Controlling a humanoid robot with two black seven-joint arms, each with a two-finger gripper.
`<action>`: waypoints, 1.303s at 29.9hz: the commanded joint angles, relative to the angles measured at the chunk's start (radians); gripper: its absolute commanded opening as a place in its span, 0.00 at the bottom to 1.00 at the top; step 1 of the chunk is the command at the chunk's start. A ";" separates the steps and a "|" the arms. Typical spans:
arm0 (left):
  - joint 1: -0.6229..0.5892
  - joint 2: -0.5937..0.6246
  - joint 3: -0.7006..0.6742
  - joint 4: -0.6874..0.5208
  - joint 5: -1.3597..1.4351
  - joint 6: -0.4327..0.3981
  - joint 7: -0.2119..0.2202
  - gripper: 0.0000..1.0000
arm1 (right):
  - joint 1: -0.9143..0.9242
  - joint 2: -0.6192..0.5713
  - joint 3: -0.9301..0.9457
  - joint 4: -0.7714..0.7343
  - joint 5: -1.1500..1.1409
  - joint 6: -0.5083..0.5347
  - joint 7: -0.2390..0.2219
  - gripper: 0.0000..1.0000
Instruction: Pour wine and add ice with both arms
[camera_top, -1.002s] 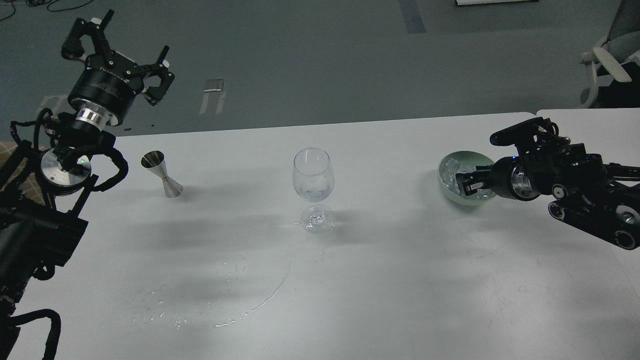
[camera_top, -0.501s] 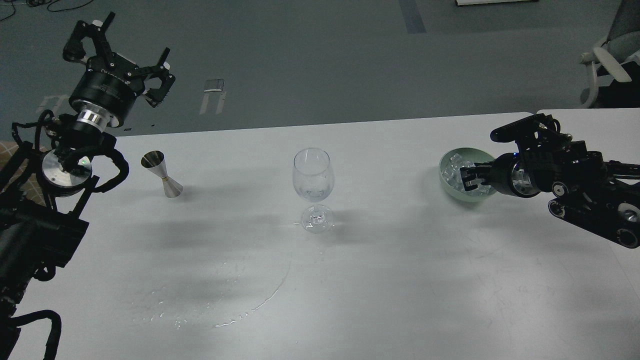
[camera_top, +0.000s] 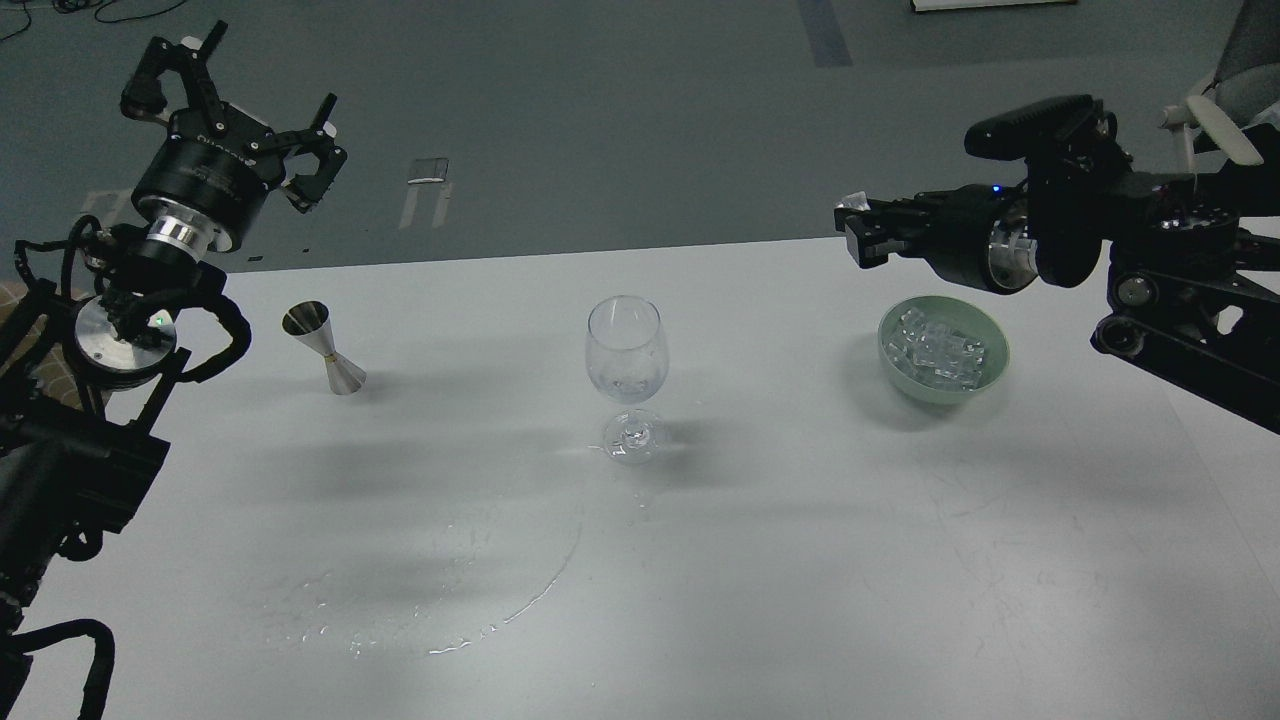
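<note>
A clear stemmed wine glass (camera_top: 625, 365) stands upright at the table's middle with a shallow pool of clear wine (camera_top: 628, 386) in its bowl. A heap of ice cubes (camera_top: 938, 347) lies in a pale green bowl (camera_top: 990, 372) at the right. My right gripper (camera_top: 853, 226) is raised above and left of the bowl, pointing left towards the glass, and is shut on a small whitish ice cube (camera_top: 852, 204). My left gripper (camera_top: 240, 92) is open and empty, held high at the far left, above a steel jigger (camera_top: 326, 348).
The white table (camera_top: 800, 550) has a thin arc of spilled clear liquid (camera_top: 500, 620) and drops at the front left. A second table joins at the right edge. An office chair (camera_top: 1225, 110) stands beyond the table at the far right.
My right gripper has risen out of the green bowl with an ice cube and moved up and left. The left arm has barely shifted.
</note>
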 joint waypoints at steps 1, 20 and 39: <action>-0.001 0.004 0.003 0.000 0.000 0.000 0.000 0.97 | 0.001 0.055 0.021 0.070 -0.003 0.000 -0.001 0.22; 0.001 0.023 0.000 0.000 0.000 -0.006 -0.006 0.97 | 0.033 0.308 0.004 0.098 -0.020 0.000 -0.086 0.22; 0.004 0.024 0.000 0.002 0.000 -0.006 -0.008 0.97 | 0.012 0.300 0.005 0.107 -0.017 0.002 -0.086 0.36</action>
